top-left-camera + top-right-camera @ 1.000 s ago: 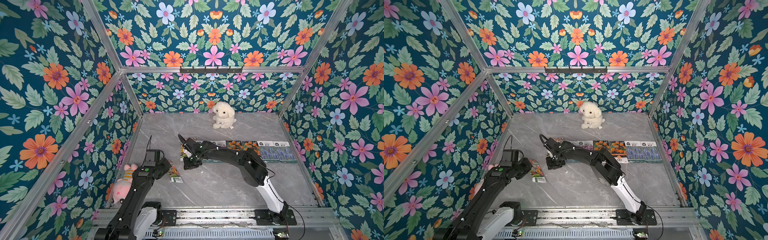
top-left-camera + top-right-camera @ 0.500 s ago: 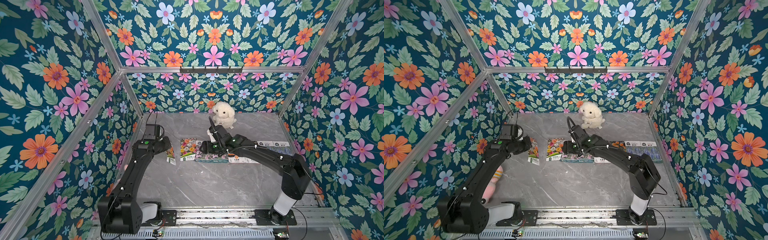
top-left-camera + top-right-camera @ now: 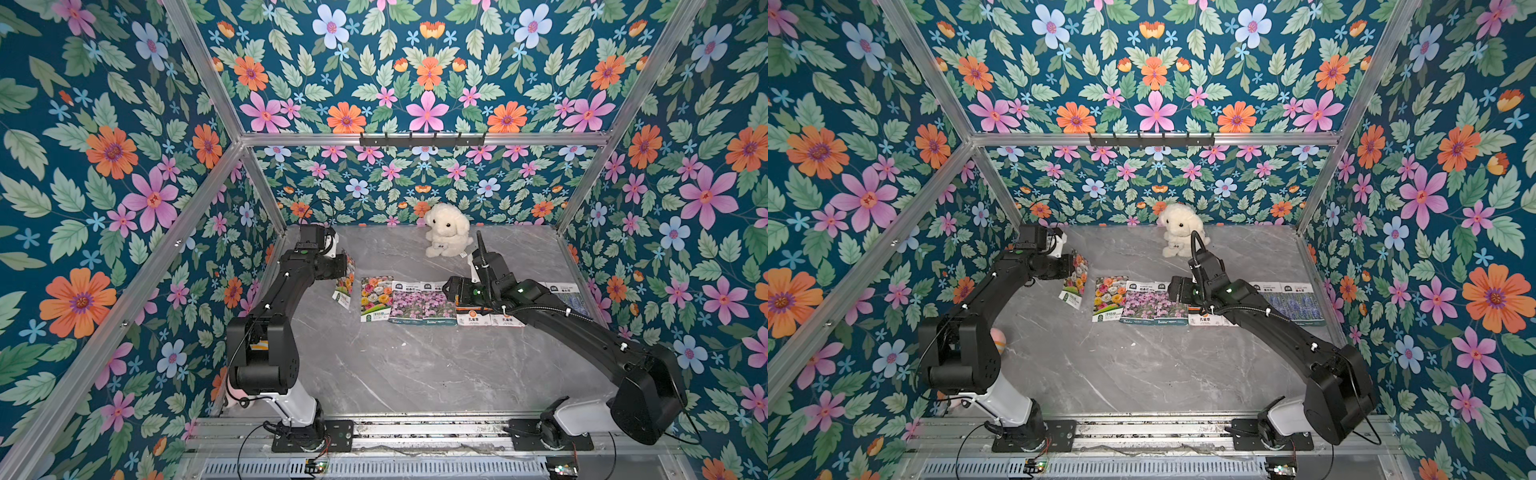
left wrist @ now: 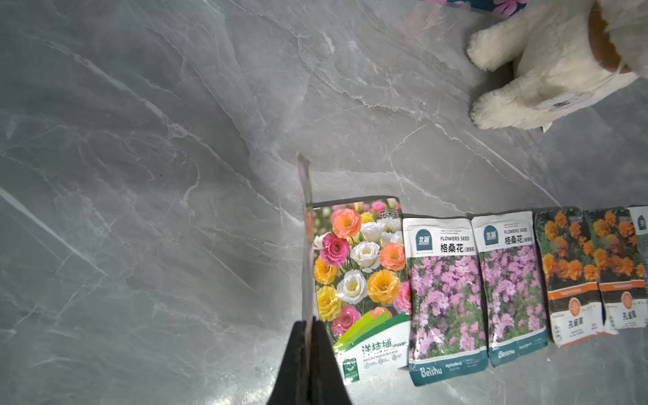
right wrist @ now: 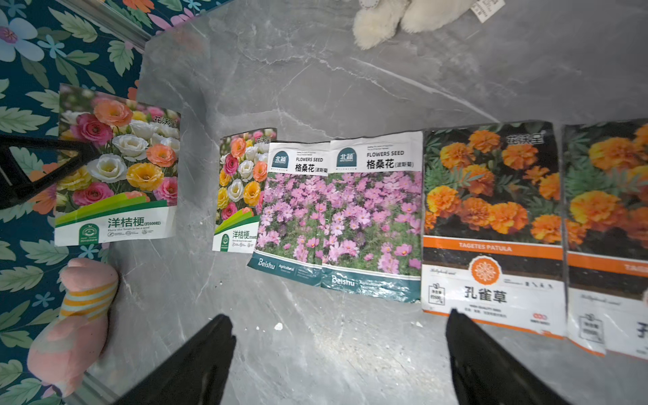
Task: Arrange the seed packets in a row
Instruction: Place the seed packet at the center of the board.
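Near half of the table [image 3: 415, 374] is bare, so there is open room there. Pink plush toy [image 3: 998, 338]: only a sliver behind my left arm in a top view, whole at lower left of the right wrist view. My right gripper [image 5: 336, 336] is spread wide, holding nothing, above the row of seed packets [image 3: 419, 303] at mid-frame. My arm hides most of the orange pair [image 3: 473, 319]; the lavender pair [image 3: 1296, 303] shows better in a top view. My left gripper [image 4: 308, 333] is clamped on a multicolour packet [image 3: 345, 286], off the table just left of the row and edge-on in its wrist view. White plush dog [image 3: 446, 230] sits at the back wall.
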Controlling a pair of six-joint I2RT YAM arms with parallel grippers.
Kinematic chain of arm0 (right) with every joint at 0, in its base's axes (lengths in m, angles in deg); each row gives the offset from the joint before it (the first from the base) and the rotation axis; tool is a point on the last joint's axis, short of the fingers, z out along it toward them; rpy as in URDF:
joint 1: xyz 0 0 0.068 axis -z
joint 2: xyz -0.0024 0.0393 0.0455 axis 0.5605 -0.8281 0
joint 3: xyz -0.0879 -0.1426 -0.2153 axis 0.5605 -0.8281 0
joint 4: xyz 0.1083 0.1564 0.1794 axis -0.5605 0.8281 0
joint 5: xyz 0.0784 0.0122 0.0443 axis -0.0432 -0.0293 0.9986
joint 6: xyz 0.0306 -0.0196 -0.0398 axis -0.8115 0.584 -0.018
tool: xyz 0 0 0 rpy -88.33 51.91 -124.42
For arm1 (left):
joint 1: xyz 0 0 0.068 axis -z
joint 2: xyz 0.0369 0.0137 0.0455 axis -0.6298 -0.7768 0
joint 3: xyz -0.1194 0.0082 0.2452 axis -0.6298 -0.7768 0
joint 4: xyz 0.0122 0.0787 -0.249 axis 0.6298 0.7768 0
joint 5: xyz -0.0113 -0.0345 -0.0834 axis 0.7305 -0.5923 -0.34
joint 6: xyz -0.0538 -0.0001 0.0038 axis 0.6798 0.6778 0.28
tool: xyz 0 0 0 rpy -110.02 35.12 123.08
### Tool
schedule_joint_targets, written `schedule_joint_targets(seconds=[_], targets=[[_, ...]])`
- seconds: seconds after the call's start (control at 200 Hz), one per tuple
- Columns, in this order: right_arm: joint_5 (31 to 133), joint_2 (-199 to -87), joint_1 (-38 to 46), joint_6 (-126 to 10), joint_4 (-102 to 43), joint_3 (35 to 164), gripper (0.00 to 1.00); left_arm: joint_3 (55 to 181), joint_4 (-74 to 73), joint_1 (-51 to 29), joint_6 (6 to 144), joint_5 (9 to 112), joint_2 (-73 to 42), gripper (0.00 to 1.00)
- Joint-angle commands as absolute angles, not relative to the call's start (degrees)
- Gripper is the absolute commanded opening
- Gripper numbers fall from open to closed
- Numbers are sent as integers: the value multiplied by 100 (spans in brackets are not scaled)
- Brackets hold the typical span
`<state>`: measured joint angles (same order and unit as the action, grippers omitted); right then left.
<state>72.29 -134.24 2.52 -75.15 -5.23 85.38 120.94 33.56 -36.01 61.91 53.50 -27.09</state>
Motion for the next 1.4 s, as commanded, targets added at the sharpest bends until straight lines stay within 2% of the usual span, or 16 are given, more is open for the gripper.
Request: schedule_joint_targets(seconds=[0.0,0.205,0.8,1.025,1.215,1.395], targets=[[7166,-13328,325,-7491,-637,8412,98,12018,3081,-3754,6054,4838,-2860,0],[7271,-13395,338,-7550,-654,8373,97,12000,3054,-4027,6090,4447,-3327,0],[7468,-13413,340,-7622,-679,8285,96,11973,3195,-4204,5670,5301,-4097,0],[7486,-13373,333,-7622,-687,8240,95,11982,3129,-4211,5458,5049,-4177,0],[7483,-13327,327,-7630,-679,8205,95,12025,3212,-4211,5358,4985,-4294,8],[7448,-13293,333,-7670,-693,8163,95,12173,3285,-4211,5420,5271,-4292,37]])
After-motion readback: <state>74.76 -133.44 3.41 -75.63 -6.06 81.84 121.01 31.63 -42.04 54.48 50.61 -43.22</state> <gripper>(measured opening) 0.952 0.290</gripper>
